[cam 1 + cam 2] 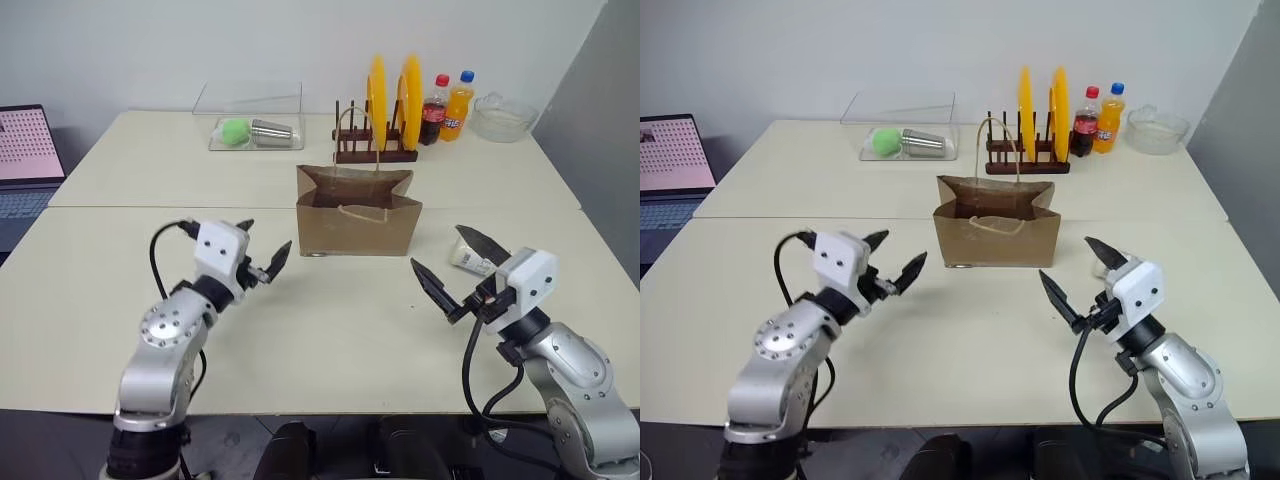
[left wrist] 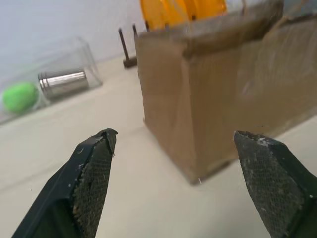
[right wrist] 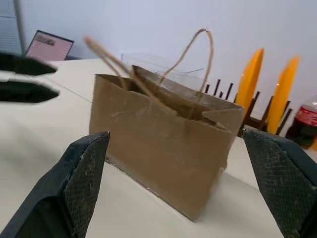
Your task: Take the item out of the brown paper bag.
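Right gripper (image 1: 462, 268) partly hides what seems the whitish item (image 1: 470, 260); brown paper bag (image 1: 357, 212) stands upright, creased. Both grippers, left gripper (image 1: 262, 252) too, are open and empty.

Your left gripper (image 2: 173, 163) stands partly open before the creased brown paper bag (image 2: 218, 94); farther off lie a steel cup (image 2: 62, 83) and green ball (image 2: 19, 96).

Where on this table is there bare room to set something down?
Free: the tabletop in front of the brown paper bag, between the left gripper and right gripper. Crowded: the far edge, with plate rack, bottles and glass bowl.
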Controlling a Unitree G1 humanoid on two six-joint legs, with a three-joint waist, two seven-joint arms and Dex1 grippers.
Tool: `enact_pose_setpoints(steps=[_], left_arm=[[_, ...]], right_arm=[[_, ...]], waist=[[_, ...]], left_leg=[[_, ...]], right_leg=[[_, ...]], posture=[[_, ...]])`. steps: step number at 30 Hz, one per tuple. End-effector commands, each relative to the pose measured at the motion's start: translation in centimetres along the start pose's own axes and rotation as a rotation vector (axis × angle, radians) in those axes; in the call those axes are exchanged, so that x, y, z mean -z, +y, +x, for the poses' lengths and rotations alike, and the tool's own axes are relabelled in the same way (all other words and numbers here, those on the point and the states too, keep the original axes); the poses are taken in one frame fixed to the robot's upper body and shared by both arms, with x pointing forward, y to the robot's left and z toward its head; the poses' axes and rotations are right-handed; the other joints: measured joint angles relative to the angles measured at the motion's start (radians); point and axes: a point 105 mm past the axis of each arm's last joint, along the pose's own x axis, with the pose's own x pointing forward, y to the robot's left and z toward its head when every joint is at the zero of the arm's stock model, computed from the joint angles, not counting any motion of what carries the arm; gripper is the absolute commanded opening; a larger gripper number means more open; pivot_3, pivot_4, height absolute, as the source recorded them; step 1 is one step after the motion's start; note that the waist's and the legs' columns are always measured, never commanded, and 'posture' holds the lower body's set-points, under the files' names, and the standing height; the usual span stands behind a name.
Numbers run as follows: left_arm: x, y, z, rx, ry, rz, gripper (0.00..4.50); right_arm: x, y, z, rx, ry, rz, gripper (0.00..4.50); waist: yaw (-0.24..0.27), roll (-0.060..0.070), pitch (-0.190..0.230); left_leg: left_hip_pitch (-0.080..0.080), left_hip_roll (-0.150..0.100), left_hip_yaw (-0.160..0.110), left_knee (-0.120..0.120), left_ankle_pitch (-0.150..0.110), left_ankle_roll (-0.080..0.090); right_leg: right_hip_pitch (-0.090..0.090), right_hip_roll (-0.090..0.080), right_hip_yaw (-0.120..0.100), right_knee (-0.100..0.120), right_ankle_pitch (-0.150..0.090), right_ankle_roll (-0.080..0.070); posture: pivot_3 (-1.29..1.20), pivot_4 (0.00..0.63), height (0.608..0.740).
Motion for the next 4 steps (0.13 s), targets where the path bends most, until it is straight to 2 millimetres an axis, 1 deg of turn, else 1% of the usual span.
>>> enact_pose_setpoints(steps=[1,4], left_arm=[[-1.15,-0.49,-0.32,-0.030,-0.076,0.024,4.00],[-0.94,-0.96,-0.33,-0.026,-0.096,0.016,4.00]], right_arm=[[0.10,-0.52,-0.49,0.059,-0.019,-0.023,4.50],[0.65,-0.68,-0.52,0.080,-0.009,-0.022,4.50]], waist=[[0.000,0.000,0.000],[0.000,0.000,0.000]], left_leg=[[0.000,0.000,0.000,0.000,0.000,0.000],[0.001,0.000,0.000,0.000,0.000,0.000]], right_leg=[[0.000,0.000,0.000,0.000,0.000,0.000],[0.001,0.000,0.000,0.000,0.000,0.000]], posture=[[0.00,0.150,0.740],[0.00,0.150,0.740]])
